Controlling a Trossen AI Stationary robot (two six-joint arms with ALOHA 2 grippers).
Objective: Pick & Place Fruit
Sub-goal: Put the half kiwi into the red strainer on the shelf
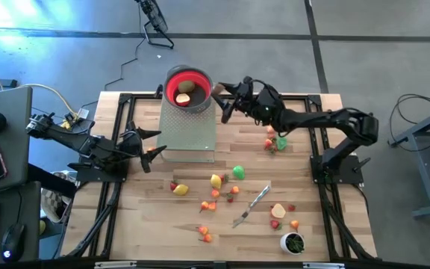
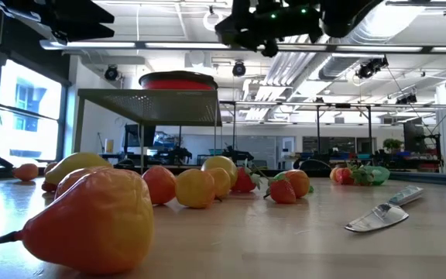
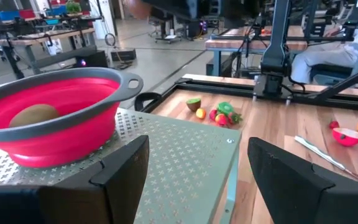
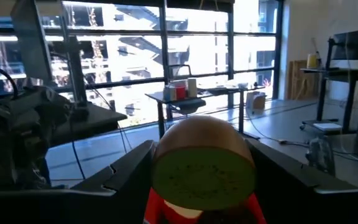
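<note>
The red bowl [image 1: 187, 88] stands on a perforated metal stand [image 1: 189, 131] at the table's far side, with a brown fruit [image 3: 35, 115] and a tan one [image 1: 184, 98] inside. Several small fruit pieces [image 1: 216, 180] lie on the wooden table nearer the front. My right gripper [image 1: 225, 99] hovers level at the bowl's right rim, shut on a kiwi half [image 4: 202, 165]. My left gripper [image 1: 145, 146] stands open and holds nothing at the stand's left edge, pointing right across the stand. My right gripper pinches the kiwi half by its two opposite sides [image 4: 158, 167] between its two fingers [image 4: 126, 171]. The fingers reach in about level from the table's right side. The kiwi half is lifted clear, brown skin up, its green cut face turned back toward the wrist.
A silver knife [image 1: 252, 205] lies right of the table's centre. A small white cup with green contents [image 1: 293, 242] stands at the near right. A fruit cluster [image 1: 275, 142] lies by the right arm. Black frame rails border the table.
</note>
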